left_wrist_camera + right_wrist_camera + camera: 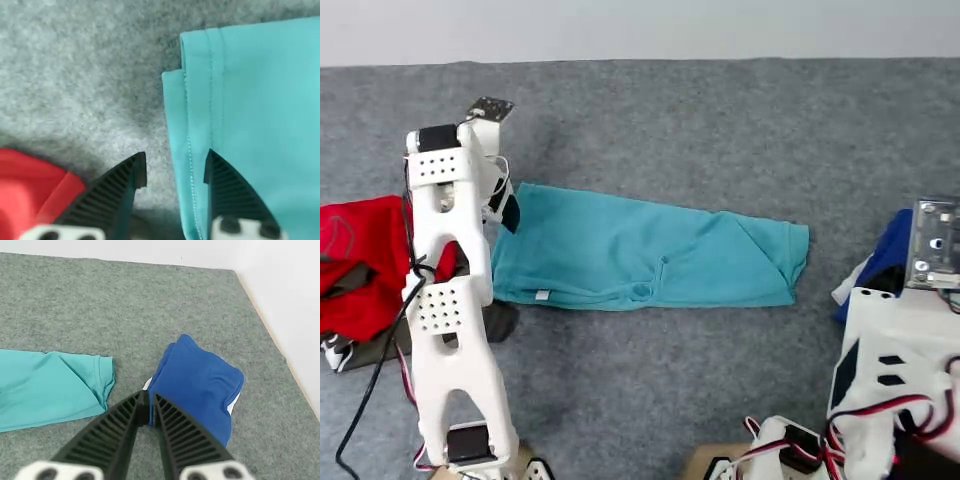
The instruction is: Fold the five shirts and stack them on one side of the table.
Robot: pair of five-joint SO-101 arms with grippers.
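A teal shirt (pixel 650 257) lies folded lengthwise into a long strip across the middle of the grey table. My left gripper (pixel 175 167) hovers open over its hemmed left edge (pixel 192 130), one finger above the teal cloth and the other above bare felt. In the high view the left arm (pixel 455 290) stands at that same end of the shirt. My right gripper (pixel 149 402) is shut and holds nothing, raised at the table's right side, pointing toward a folded blue shirt (pixel 200 382). The teal shirt's sleeve end (pixel 97 375) lies beside the blue one.
A crumpled red shirt (pixel 360 265) with a dark garment under it lies at the left edge, also seen as the red cloth (pixel 35 185) near my left gripper. The blue shirt (pixel 885 255) sits at the right edge. A white wall borders the far side.
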